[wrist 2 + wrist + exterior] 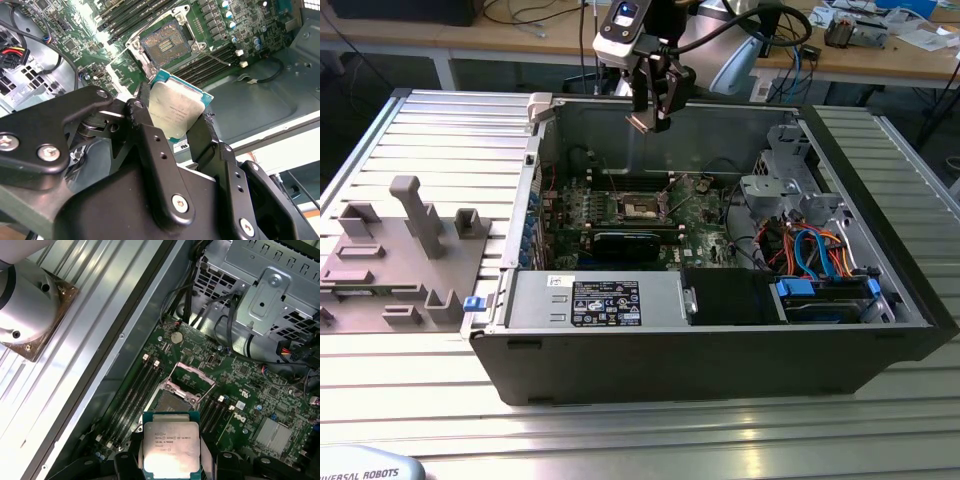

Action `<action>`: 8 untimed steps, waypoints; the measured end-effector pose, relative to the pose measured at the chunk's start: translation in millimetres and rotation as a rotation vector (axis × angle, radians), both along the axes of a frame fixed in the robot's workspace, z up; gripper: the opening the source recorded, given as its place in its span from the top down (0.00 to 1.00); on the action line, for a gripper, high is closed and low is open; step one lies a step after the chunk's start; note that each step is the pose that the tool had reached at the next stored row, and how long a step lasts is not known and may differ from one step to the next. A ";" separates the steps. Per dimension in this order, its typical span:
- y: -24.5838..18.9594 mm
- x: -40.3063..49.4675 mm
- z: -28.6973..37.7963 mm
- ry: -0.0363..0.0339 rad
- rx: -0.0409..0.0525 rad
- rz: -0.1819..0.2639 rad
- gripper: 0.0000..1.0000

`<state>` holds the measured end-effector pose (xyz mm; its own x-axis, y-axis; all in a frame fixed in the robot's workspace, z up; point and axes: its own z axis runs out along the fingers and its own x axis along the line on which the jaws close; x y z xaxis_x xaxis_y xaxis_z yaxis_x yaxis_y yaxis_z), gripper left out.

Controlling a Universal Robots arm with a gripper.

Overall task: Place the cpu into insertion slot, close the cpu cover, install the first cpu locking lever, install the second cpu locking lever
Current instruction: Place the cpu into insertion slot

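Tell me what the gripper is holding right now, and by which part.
The thin square silvery-faced cpu, pinched at two opposite side edges between the gripper's black fingers.

Robotics lab: cluttered workbenches [886,58], slotted table [650,440]

Your wrist [628,28] hangs high with the pincer [650,120] pointing straight down. In the second wrist view, its 2 black fingers [150,135] clamp opposite edges of the cpu [175,110], holding it tilted.
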<state>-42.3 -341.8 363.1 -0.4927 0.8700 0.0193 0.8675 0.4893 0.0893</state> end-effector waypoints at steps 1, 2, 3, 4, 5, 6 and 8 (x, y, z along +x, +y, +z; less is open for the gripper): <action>0.0 0.0 0.0 0.0000 0.0000 -0.001 0.46; 0.0 0.0 0.0 0.0000 0.0000 -0.002 0.46; 0.0 0.0 0.0 0.0000 0.0000 -0.003 0.46; 0.0 0.0 0.0 0.0000 0.0000 -0.004 0.46; 0.0 0.0 0.0 0.0000 0.0000 -0.005 0.46; 0.0 0.0 0.0 0.0000 0.0000 -0.006 0.46; 0.0 0.0 0.0 0.0000 0.0000 -0.007 0.46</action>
<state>-42.3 -341.8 363.1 -0.4867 0.8733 0.0193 0.8709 0.4834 0.0893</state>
